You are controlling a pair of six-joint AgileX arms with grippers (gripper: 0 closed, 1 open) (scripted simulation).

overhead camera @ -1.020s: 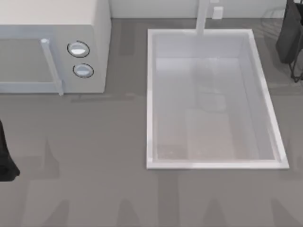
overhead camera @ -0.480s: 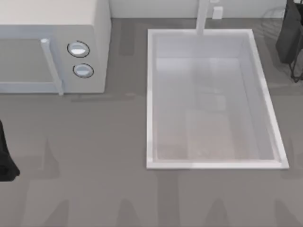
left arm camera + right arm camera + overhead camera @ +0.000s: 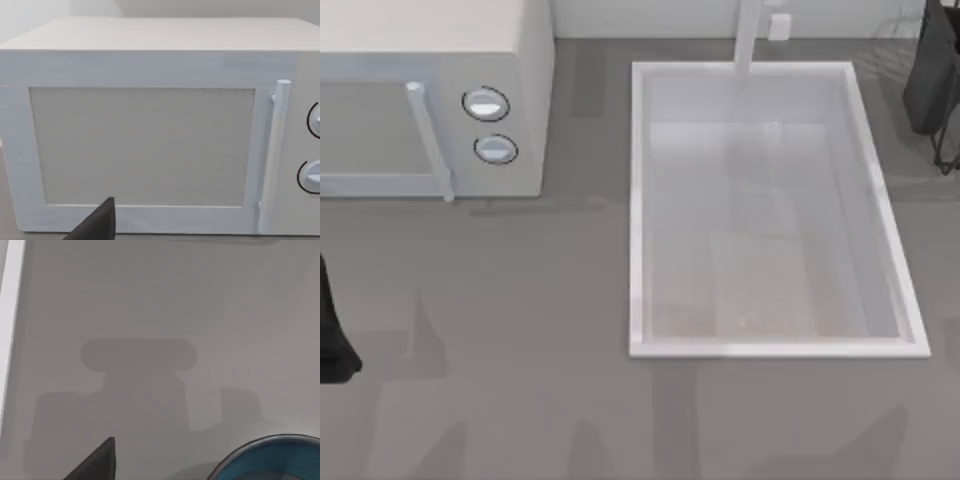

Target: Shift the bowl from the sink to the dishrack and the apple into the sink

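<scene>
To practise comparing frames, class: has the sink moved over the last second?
No. In the top view the sink keeps its place, its left rim as far from the microwave as before.

Counter point(image 3: 540, 330): flat grey surface, spans whole top view. I note soft shadow patches across near strip.

White microwave point(image 3: 430, 95) sits on counter at far left, door and two round dials facing forward; in left wrist view its base rests flat on grey surface.

Sink point(image 3: 636, 200), white raised rim, set into counter right of centre, faucet post point(image 3: 748, 35) at far edge.

Thin wire dishrack point(image 3: 948, 150) at far right edge, partly cut off.

Right wrist view: bowl point(image 3: 272, 460), blue, rests on grey surface.
</scene>
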